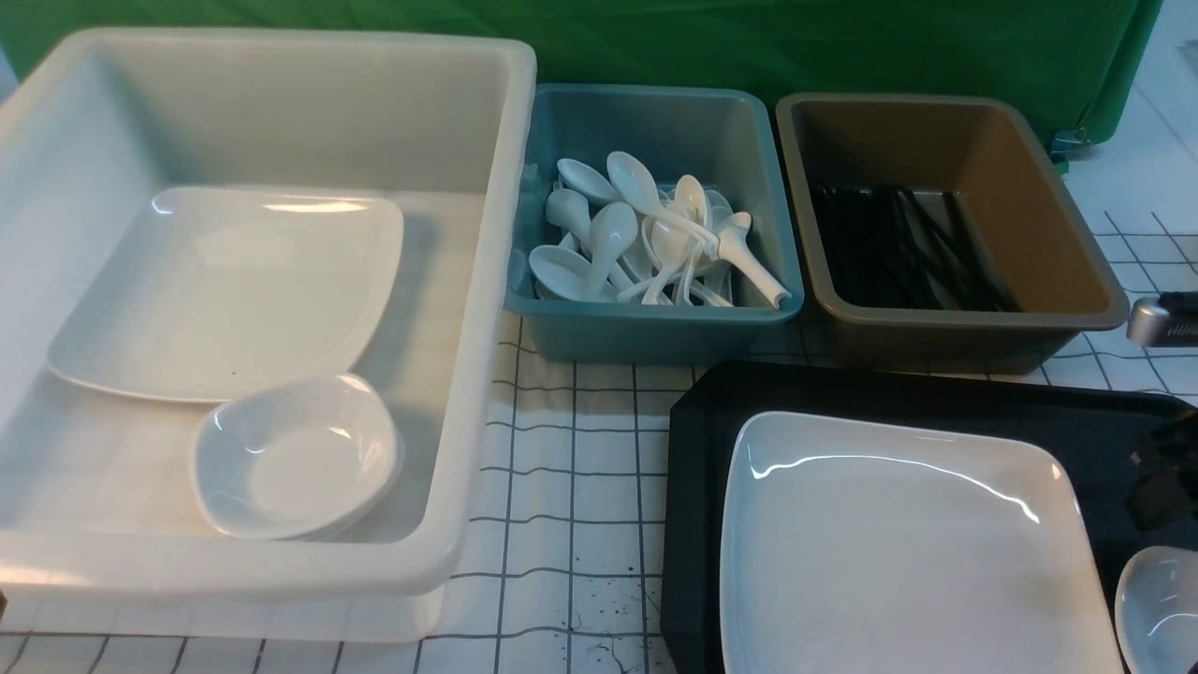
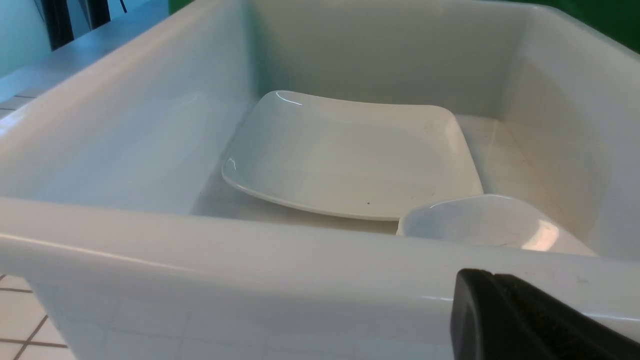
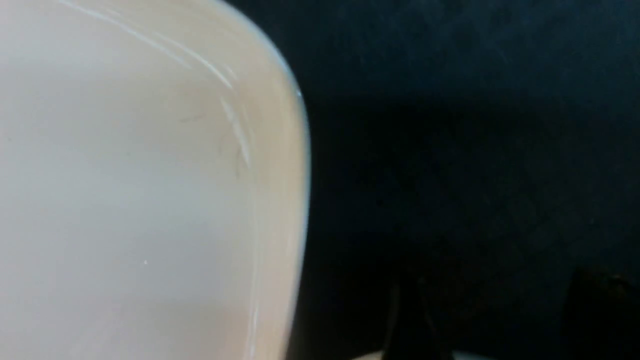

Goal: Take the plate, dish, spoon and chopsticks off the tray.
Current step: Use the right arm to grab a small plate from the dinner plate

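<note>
The right claw [image 3: 495, 320] hangs low over the tray [image 1: 711, 402]. As far as the murky right wrist view shows, its two dark fingers stand apart, with only bare tray between them and nothing gripped. It sits just beside the far right corner of the plate [image 1: 898, 552], probably lined up for a pick along that side, though I cannot tell what it aims at. The plate lies flat on the tray, and the dish [image 1: 1161, 608] sits at the tray's near right, cut by the frame edge; no spoon or chopsticks show on the tray. The left claw [image 2: 505, 310] waits outside the near wall of the white tub [image 1: 487, 281], fingers seemingly pressed together and empty. Sorting explains the layout: that tub holds another plate [image 1: 234, 290] and a small bowl [image 1: 295, 459], the teal bin [image 1: 655, 328] holds spoons [image 1: 646, 234], and the brown bin [image 1: 936, 342] holds black sticks [image 1: 898, 248].
</note>
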Controlling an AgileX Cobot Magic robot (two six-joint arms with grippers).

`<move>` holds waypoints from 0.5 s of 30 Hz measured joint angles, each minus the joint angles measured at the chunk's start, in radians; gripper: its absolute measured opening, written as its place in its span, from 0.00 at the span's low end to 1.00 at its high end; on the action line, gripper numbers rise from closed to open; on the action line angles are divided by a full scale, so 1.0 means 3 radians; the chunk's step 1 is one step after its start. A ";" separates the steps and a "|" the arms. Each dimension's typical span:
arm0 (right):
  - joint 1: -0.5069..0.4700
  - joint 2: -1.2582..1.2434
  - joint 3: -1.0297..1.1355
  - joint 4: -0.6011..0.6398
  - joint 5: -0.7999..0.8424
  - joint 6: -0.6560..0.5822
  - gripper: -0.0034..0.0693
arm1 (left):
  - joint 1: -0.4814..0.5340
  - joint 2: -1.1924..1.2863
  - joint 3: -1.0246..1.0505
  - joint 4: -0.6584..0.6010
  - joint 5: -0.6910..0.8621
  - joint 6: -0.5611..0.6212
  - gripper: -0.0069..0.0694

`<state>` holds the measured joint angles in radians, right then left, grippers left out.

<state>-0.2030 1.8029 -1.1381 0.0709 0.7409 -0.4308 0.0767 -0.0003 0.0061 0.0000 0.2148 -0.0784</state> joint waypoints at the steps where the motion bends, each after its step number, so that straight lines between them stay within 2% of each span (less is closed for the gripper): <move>1: 0.0052 0.0018 -0.0079 -0.0004 0.0000 -0.0083 0.66 | 0.0000 0.0000 0.0000 0.0000 0.0000 0.0000 0.10; 7: 0.0289 0.0033 -0.0263 -0.0080 0.0110 -0.0456 0.65 | 0.0000 0.0000 0.0000 0.0000 0.0000 0.0000 0.10; 12: 0.0409 0.0066 -0.0266 -0.0429 0.0753 -0.0781 0.65 | 0.0000 0.0000 0.0000 0.0000 0.0000 0.0000 0.10; 15: 0.0409 0.0071 -0.0227 -0.0619 0.0888 -0.0789 0.65 | 0.0000 0.0000 0.0000 0.0000 0.0000 0.0000 0.10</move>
<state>-0.0804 1.8243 -1.2062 -0.1148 1.0073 -0.6674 0.0767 -0.0003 0.0061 0.0000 0.2148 -0.0784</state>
